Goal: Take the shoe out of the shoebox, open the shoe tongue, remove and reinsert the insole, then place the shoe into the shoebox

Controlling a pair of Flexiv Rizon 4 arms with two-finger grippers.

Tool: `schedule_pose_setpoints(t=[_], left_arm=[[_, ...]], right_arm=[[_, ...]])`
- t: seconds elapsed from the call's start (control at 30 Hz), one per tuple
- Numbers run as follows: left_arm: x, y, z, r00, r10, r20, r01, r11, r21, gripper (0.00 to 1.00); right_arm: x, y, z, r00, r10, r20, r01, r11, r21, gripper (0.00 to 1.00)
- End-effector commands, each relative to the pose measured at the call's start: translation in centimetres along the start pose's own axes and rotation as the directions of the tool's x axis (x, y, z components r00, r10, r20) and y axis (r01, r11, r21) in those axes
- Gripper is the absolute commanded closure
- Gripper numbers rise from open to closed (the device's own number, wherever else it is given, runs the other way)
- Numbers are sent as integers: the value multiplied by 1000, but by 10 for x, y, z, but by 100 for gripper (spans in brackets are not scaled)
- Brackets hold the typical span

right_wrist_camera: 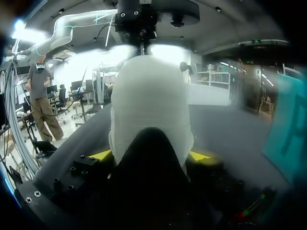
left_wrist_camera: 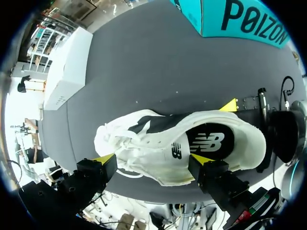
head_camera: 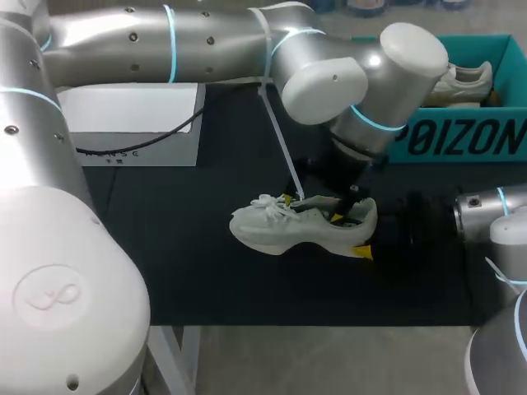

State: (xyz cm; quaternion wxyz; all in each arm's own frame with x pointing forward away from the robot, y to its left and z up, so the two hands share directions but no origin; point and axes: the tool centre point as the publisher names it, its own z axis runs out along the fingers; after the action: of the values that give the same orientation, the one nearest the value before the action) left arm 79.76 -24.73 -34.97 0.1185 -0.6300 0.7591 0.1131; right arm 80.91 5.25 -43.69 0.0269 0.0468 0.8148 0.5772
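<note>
Looks like tongue-opening, right gripper (right_wrist_camera: pixel 149 155) jaws clamped on the shoe (head_camera: pixel 300 226) heel, left gripper (left_wrist_camera: pixel 152 159) jaws wide over the laces (left_wrist_camera: pixel 122 143); calls next for a pinch and lift there.

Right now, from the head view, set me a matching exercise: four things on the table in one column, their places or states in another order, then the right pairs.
Things:
1. white shoe
2. shoebox
3. white box
4. second shoe

Places or states:
A. lies inside the shoebox
B. heel between the right tool's yellow tips
C. teal, at the table's far right
D. at the table's far left, a black cable across it

Pairs: 1-B, 2-C, 3-D, 4-A
</note>
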Motion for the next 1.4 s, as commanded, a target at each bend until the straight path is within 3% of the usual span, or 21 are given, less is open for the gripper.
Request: schedule_pose_setpoints(t=[0.03,0.3,0.57,0.6,0.63,0.67,0.7,1.4], left_arm=[[7,-1,6,997,-8,82,8,1000,0,0],[1,1,19,995,-48,87,49,999,-18,0],[-12,4,19,991,-98,90,99,995,-5,0],[-14,4,20,989,-109,97,109,994,-4,28],[-15,4,20,989,-115,96,116,993,-2,66],[-16,4,20,989,-115,92,115,993,-2,96],[-16,5,20,989,-116,91,117,993,-4,100],[-36,5,0,987,-144,76,142,990,26,100]], right_arm=[[2,-6,5,1000,1,1,-1,1000,2,100],[2,-6,5,1000,1,1,-1,1000,2,100],[2,-6,5,1000,1,1,-1,1000,2,100],[2,-6,5,1000,1,1,-1,1000,2,100],[2,-6,5,1000,1,1,-1,1000,2,100],[2,-6,5,1000,1,1,-1,1000,2,100],[2,-6,5,1000,1,1,-1,1000,2,100],[2,-6,5,1000,1,1,-1,1000,2,100]])
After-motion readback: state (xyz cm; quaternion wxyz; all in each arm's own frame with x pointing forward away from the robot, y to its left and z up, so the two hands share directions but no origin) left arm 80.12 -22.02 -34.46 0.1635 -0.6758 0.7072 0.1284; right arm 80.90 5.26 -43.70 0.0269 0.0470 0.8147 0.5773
